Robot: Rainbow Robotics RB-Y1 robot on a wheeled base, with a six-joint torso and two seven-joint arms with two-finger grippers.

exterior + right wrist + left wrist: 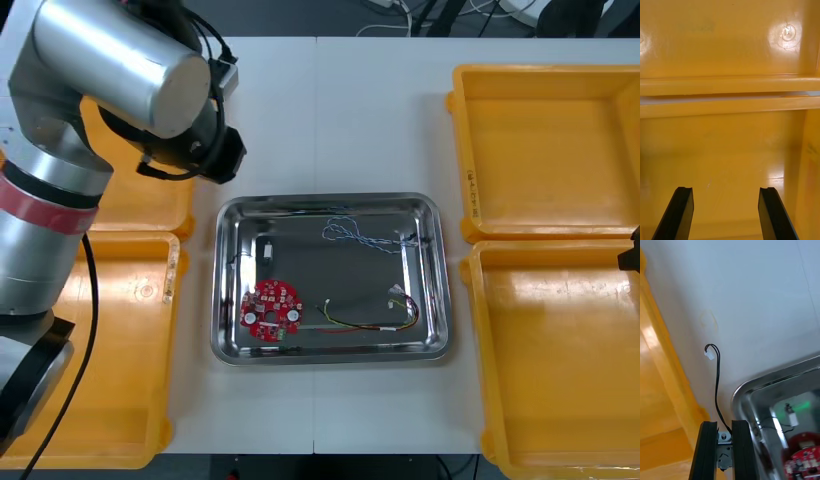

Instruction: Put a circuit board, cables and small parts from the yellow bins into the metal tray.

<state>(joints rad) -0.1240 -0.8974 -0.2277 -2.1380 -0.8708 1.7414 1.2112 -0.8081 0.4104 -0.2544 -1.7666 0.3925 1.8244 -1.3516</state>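
Steep overhead look at a light surface (330, 110). At its centre, a shiny metal tray (330, 275). Inside the tray:
- near-left, a round red circuit board (271, 309)
- far-right, a twisted blue and white cable (352, 234)
- near-right, a red and yellow cable (365, 322) along the near wall
- toward the far-left, a small metal part (265, 248), kind unclear

Flanking the tray, four yellow bins: far left (160, 210) and near left (120, 390), far right (545, 140) and near right (560, 370).

At the left, the left arm (110, 70), extended above the far left bin and the strip of surface just beyond the tray's far-left corner. On that arm, the left end effector (724, 423), fingers (708, 450) drawn close together and pinching a small metal part with a thin black cable (717, 390). From between the fingertips, the cable rising and curving over bare surface, ending in a loop with a small white connector (709, 355). Held cable outside the tray, beside its rounded corner, between that corner and the rim of the left bin.

Over the right-hand bins, the right end effector (725, 189), fingers (677, 213) spread wide apart above a bin floor. Beyond the fingertips, the rims of two bins side by side. Unclear which of the two lies below the fingers.
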